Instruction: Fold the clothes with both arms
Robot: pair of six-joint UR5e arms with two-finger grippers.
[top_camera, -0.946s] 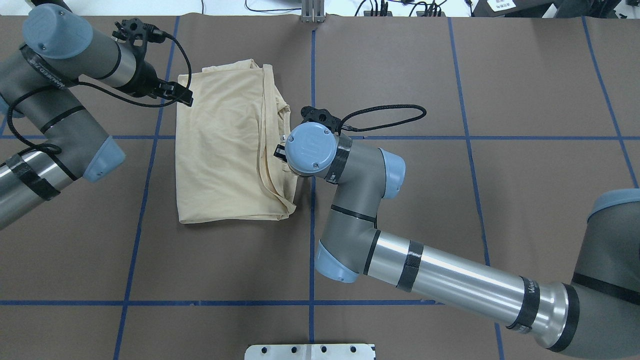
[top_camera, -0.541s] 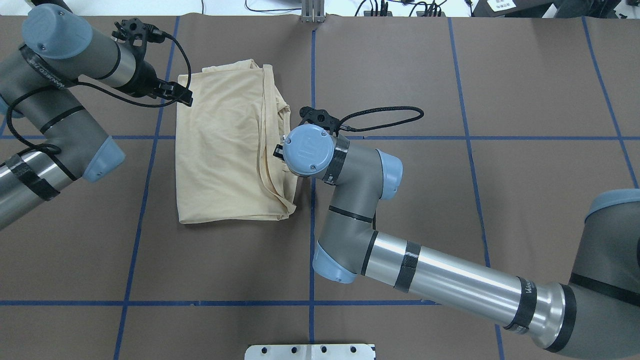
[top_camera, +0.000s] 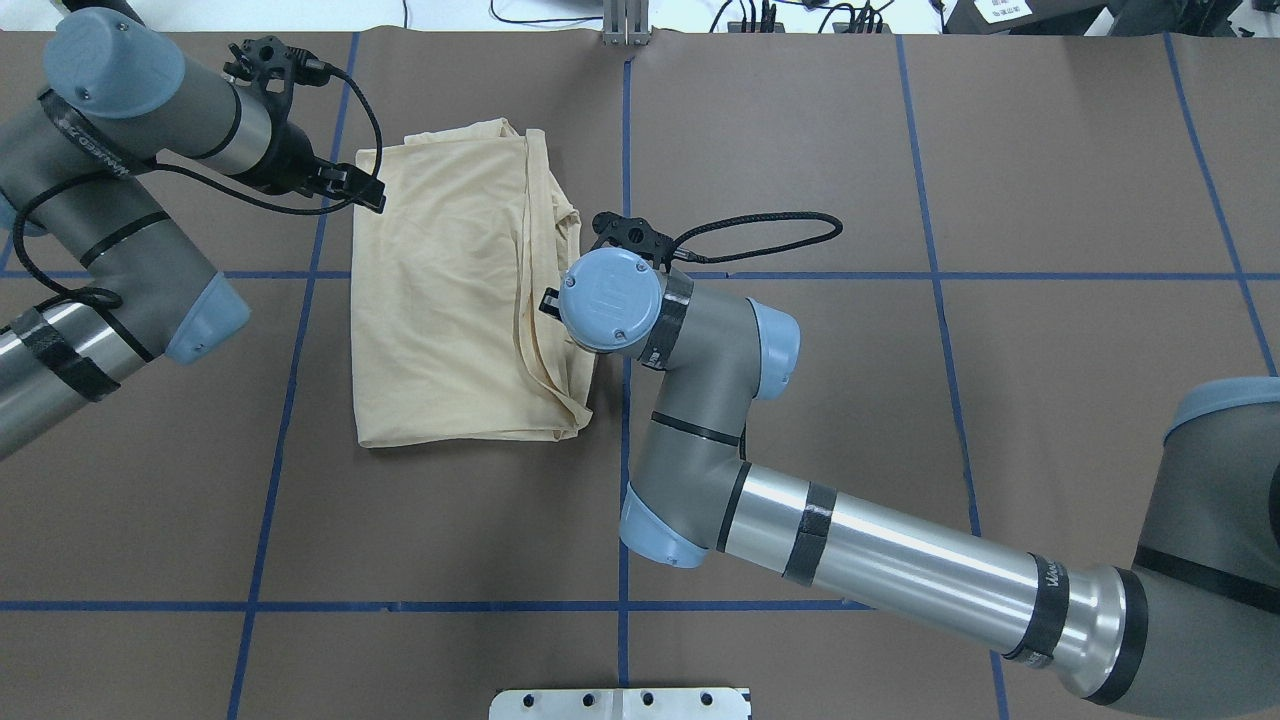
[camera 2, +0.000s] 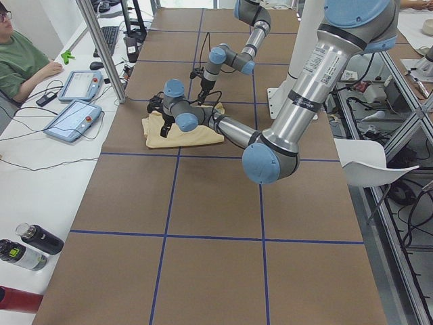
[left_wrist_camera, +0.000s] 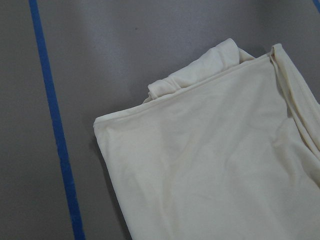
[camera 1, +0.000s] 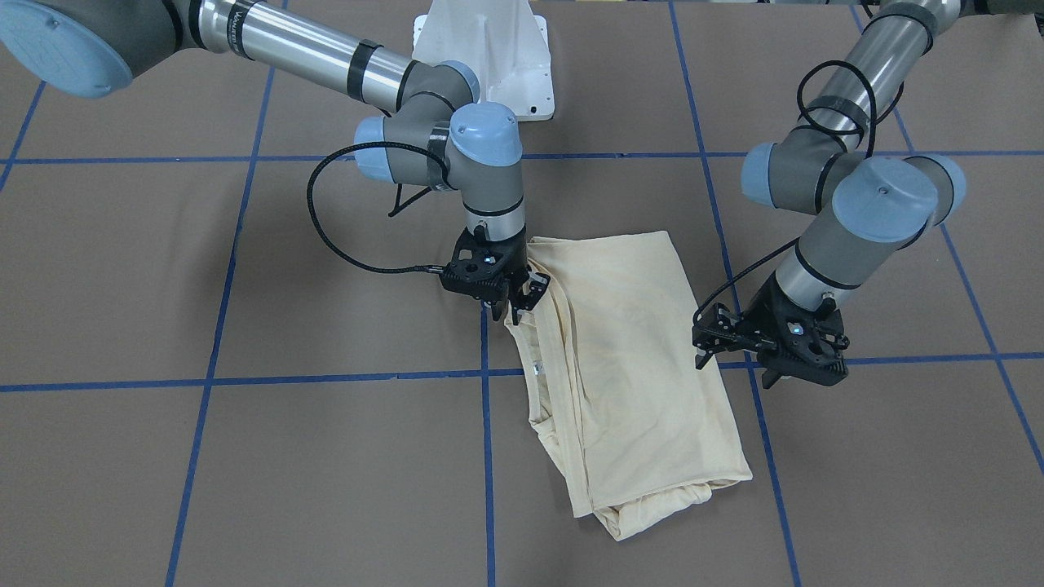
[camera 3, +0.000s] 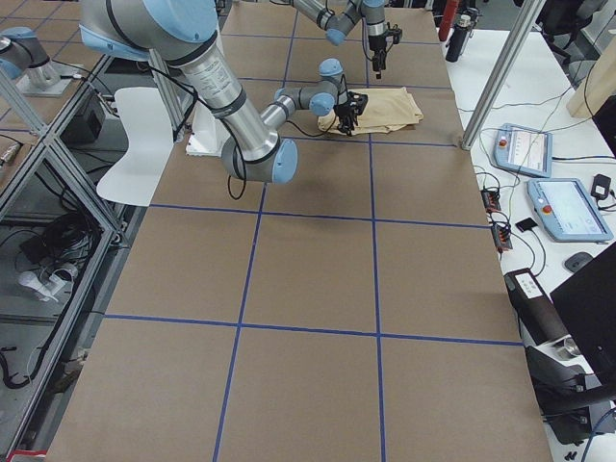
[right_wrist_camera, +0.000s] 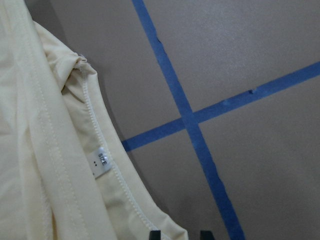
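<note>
The pale cream shirt (camera 1: 636,359) lies folded in a long rectangle on the brown table (camera 1: 245,456), print hidden; it also shows in the overhead view (top_camera: 450,300). Its white neck label (right_wrist_camera: 101,161) faces up at the collar edge. My right gripper (camera 1: 516,300) is low at the shirt's collar-side edge. Its fingertips (right_wrist_camera: 155,235) stand a little apart with the fabric hem between them. My left gripper (camera 1: 734,368) hovers open and empty over the opposite long edge, near the far corner (left_wrist_camera: 100,122).
The white pedestal base (camera 1: 489,57) stands at the robot's side of the table. Blue tape lines (top_camera: 625,150) grid the brown cover. A metal post (camera 2: 101,54), tablets (camera 2: 74,118) and a seated person (camera 2: 20,61) are on the far side, beyond the shirt.
My right arm has shifted slightly left, bringing its wrist further over the shirt's right edge. The left arm and the shirt have not moved.
</note>
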